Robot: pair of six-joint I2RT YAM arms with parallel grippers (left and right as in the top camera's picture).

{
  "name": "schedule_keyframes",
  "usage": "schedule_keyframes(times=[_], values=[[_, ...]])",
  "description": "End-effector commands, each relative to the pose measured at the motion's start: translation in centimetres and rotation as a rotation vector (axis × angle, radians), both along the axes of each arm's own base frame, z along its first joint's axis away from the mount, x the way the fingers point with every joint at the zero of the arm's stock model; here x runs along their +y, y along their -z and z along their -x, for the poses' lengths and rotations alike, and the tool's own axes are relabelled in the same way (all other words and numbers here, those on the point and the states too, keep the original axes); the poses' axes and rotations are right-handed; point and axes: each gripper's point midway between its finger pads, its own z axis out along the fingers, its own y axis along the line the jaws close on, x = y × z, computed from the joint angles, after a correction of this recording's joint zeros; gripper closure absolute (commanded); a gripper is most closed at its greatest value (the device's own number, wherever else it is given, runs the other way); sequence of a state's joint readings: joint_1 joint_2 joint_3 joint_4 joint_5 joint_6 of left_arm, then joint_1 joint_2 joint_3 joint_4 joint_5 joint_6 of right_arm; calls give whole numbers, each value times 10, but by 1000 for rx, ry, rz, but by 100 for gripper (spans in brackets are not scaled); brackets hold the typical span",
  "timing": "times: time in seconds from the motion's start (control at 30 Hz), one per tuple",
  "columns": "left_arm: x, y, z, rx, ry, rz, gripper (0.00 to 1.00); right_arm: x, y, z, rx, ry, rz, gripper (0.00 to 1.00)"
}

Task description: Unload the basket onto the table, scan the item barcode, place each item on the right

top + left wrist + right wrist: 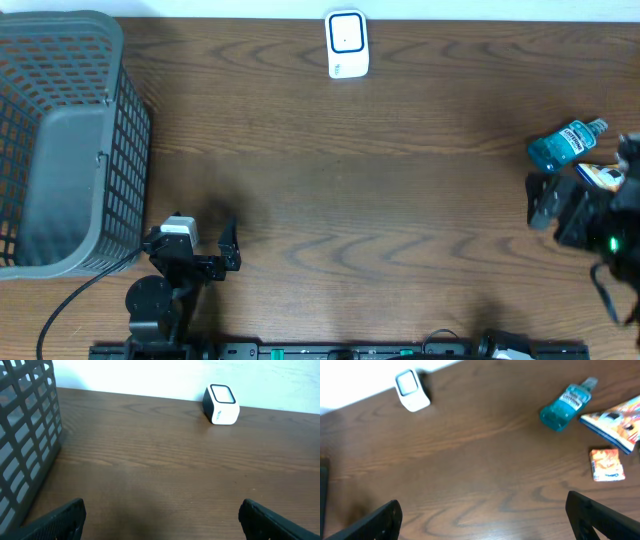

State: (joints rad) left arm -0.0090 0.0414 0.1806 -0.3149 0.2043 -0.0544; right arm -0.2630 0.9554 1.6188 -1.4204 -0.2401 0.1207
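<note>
both claws gape wide and hold nothing: the left claw (161, 512) hangs low over bare table (400, 200) beside the basket (60, 150), and the right claw (484, 507) hovers near the goods at the right end. three candidates lie there, well apart from the scanner (412, 390) at the far edge: a bottle (566, 404), a packet (615, 420) and a box (607, 464). which one is meant cannot be told, and no barcode is legible.

the step in hand looks like the first pick, best done by the right claw. it should close across a narrow, firm part and leave the printed code uncovered, so the code can face the scanner's window.

the bottle is clear blue plastic, rounded and lying on its side, so it may roll. the packet is flat, glossy and likely limp. the box is small, squarish and orange. the scanner is a white block with rounded corners, the table wood-grained, the basket a grey plastic grid.
</note>
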Motion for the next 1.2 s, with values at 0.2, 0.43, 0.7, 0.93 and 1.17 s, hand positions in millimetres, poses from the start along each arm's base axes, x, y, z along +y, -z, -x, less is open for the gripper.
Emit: schedule_keyframes(times=[0.2, 0.43, 0.7, 0.93, 1.17], values=[[-2, -7, 1, -18, 10, -4, 2, 16, -18, 49, -120, -24, 37, 1], [-2, -7, 1, -18, 10, -3, 2, 15, -8, 66, -79, -8, 59, 1], [-2, -7, 1, -18, 10, -4, 2, 17, -4, 71, -96, -8, 58, 1], [-2, -7, 1, -18, 10, -4, 2, 22, 14, 71, -170, -30, 59, 1], [-2, -7, 1, -17, 10, -4, 2, 42, 33, 48, -337, -174, 37, 1]])
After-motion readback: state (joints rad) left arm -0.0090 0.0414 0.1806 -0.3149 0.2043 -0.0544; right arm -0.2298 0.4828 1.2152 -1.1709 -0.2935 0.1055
